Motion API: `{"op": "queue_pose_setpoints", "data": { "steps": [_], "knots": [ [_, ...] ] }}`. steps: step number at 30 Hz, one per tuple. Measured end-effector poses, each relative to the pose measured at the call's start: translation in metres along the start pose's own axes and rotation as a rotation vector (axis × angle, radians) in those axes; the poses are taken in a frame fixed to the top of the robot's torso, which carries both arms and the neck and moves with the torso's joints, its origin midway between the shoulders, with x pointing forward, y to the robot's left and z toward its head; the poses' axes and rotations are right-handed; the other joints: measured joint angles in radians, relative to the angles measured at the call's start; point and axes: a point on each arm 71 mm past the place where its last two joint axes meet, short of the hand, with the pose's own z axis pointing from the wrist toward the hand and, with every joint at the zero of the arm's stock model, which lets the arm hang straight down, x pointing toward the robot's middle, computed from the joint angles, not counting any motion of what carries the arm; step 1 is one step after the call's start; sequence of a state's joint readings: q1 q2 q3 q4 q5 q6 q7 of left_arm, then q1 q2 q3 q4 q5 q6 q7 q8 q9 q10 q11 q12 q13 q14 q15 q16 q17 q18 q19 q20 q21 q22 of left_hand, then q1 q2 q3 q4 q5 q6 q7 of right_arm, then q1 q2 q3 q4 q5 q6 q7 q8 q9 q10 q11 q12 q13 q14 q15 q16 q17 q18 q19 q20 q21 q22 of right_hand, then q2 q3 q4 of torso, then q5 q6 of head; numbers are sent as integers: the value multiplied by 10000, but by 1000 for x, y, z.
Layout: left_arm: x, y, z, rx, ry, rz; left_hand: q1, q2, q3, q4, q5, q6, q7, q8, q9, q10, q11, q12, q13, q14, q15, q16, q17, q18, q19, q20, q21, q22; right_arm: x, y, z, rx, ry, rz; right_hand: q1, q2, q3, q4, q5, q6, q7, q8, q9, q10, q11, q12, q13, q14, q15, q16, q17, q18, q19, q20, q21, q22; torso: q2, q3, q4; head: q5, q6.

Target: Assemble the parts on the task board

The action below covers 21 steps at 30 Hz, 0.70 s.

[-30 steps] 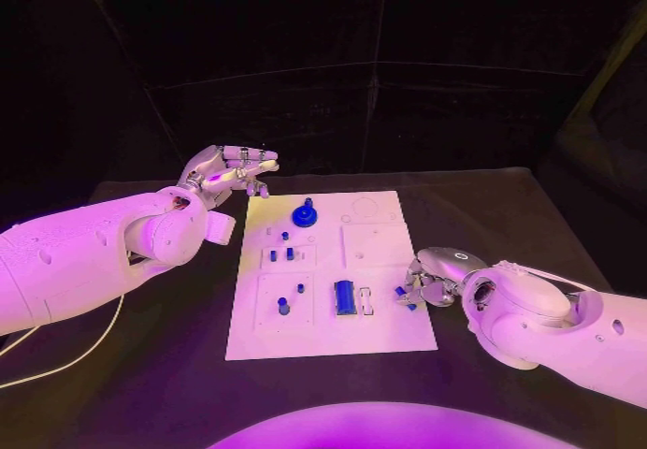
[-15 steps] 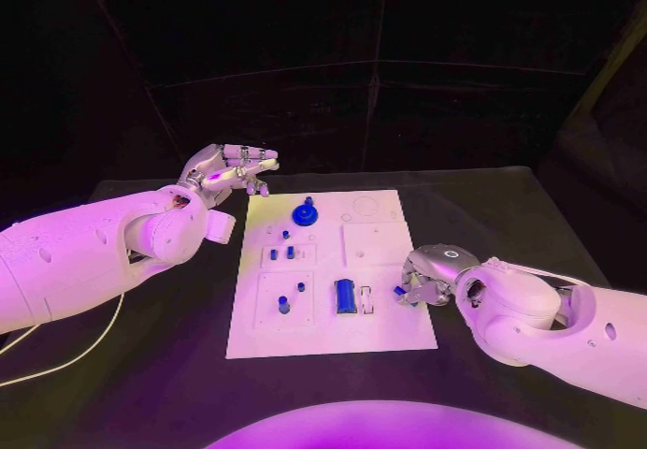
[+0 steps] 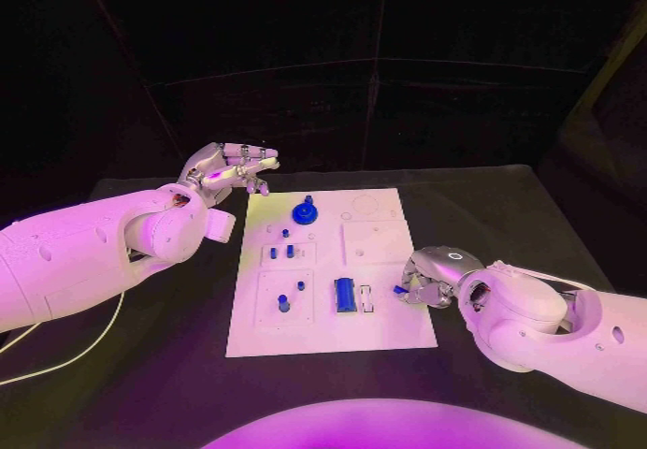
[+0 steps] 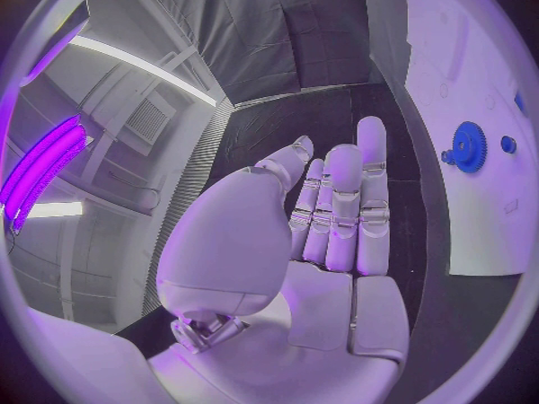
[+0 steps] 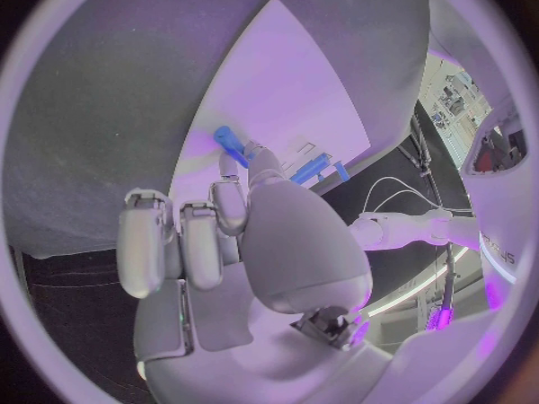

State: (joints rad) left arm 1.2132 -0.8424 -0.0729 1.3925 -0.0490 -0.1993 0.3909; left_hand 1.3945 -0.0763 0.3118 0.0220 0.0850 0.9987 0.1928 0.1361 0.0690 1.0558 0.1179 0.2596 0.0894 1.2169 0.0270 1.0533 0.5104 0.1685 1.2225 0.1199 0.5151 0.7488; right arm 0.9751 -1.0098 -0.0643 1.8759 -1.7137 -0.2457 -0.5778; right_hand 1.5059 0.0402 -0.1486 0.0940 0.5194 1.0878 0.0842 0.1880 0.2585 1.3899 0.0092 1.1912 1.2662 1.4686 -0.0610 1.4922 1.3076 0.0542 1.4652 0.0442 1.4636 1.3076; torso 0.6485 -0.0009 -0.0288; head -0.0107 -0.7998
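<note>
**Right hand pinching a blue part at the board's right edge; left hand idle off the far-left corner**

Task board (image 3: 381,245) lies mid-table on the black table (image 3: 512,215), long axis running 6 to 12 o'clock.

Right hand (image 3: 429,278) sits at the board's 4 o'clock edge, fingers curled down, a small blue part (image 3: 400,291) pinched at their tips; the right wrist view shows the same blue part (image 5: 230,144) gripped between thumb and a finger just over the board's edge.

Left hand (image 3: 229,170) hovers off the board's 11 o'clock corner, above the table. Fingers are extended side by side in the left wrist view (image 4: 337,233), nothing in the palm.

On the board: blue gear (image 3: 305,214) with a knob, toward 12 o'clock; blue block (image 3: 345,296) near 6 o'clock; two small pegs (image 3: 280,253) left of centre; two pegs (image 3: 283,303) at 7 to 8 o'clock.
</note>
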Motion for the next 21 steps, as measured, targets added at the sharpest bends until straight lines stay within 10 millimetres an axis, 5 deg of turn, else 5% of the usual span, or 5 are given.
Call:
{"op": "queue_pose_setpoints", "data": {
  "steps": [10, 17, 21],
  "knots": [
    [0, 0, 0, -12, 5, -4, 0, 0, 0, 0, 0, 0, 0, 0, 0, -37, -37, 0, 0, 0, 0, 0, 1, 0, 0, 0, 0, 1, -2, 6, -8, 74, -477, 1325, -11, -9, 328, 194, 138, 30, 32, -37, 4, 36, 35, 0, -59, 21, -22, 5, 4, 0, 0, 0, 0, -1, 1, -7, 11, 21, -21],
    [0, 0, 0, -18, 22, -11, 0, 0, 0, 0, 0, 0, 0, 0, 0, -36, -36, 0, 0, 0, 0, 0, 1, -1, 0, 0, 0, 1, -6, 13, -10, 71, -920, 2171, -380, -379, 595, 423, -55, 36, 35, -45, 103, 38, 32, 34, -290, 16, -94, 5, 3, 0, 37, -37, 70, -1, 1, -10, 11, 37, -25],
    [1, 0, 0, -20, 35, -16, 0, 0, 0, 0, 0, 0, 0, 0, 0, -36, -37, 0, 0, 0, 0, 0, 1, 0, 0, 0, 0, 2, -5, 17, -7, 134, -869, 2586, -473, -466, 681, 501, -191, 213, -111, -44, 109, 38, 32, 258, -142, -55, -164, 5, 2, 0, 37, -37, 70, -1, 1, -12, 11, 43, -34]
  ]
}}
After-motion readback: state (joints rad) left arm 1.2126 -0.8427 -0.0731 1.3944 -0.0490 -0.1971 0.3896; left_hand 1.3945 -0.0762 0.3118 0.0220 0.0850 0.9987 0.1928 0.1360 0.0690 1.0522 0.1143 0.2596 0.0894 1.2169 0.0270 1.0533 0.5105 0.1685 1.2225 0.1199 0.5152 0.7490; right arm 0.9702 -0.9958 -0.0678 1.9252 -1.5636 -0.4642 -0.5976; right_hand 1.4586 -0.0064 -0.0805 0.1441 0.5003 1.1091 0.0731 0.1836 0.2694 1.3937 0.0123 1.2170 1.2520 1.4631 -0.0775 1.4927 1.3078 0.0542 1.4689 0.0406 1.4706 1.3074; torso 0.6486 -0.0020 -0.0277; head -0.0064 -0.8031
